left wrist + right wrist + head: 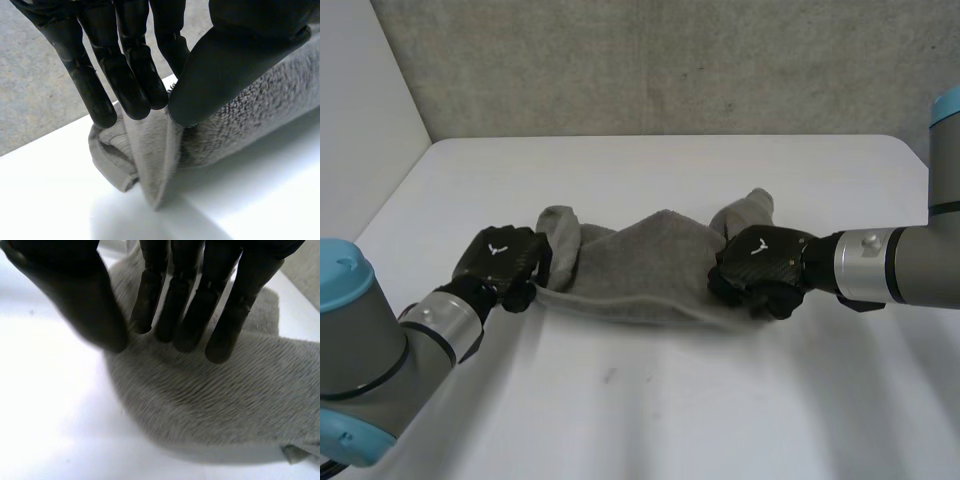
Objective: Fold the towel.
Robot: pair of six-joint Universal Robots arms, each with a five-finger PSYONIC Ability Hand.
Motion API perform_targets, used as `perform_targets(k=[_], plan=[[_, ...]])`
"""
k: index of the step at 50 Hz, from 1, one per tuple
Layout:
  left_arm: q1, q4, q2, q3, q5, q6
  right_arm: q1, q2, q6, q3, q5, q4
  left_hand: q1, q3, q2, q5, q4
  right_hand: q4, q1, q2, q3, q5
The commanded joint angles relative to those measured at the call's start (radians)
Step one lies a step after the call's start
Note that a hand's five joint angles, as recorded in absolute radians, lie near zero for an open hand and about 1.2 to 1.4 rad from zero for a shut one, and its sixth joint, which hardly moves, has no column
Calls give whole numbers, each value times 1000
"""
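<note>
You have the towel (pixel 640 270) bunched and slack on the table (pixel 650 400), strung between both hands, so the fold looks barely begun. Your left hand (pixel 500 255) pinches one end between fingers and thumb. Your right hand (pixel 765 262) grips the other end, both arms low.

Robot lab bench: white table (pixel 650 400), grey wall (pixel 670 60) 12 o'clock, white panel (pixel 360 100) 10 o'clock, left arm (pixel 380 345) 8 o'clock, right arm (pixel 910 265) 3 o'clock.
</note>
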Motion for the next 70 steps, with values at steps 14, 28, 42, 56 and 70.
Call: perform_targets(k=[14,28,42,56,70], plan=[[-69,-63,139,121,-18,-83,-107,-257,725,420,44,-644,197,179,178,189,179,-765,-743,-755,-767,-754],[-200,-263,194,376,-81,-123,-224,-418,875,823,74,-797,197,179,178,189,179,-765,-743,-755,-767,-754],[-264,-272,186,430,-134,-131,-68,-422,1263,868,139,-1126,197,179,178,189,179,-765,-743,-755,-767,-754],[-240,-266,199,425,-145,-191,26,-201,1247,768,399,-1289,197,179,178,189,179,-602,-580,-593,-604,-591],[-109,-257,206,382,-188,-200,-38,-244,1050,768,494,-1289,197,179,178,189,179,-379,-357,-369,-381,-368]])
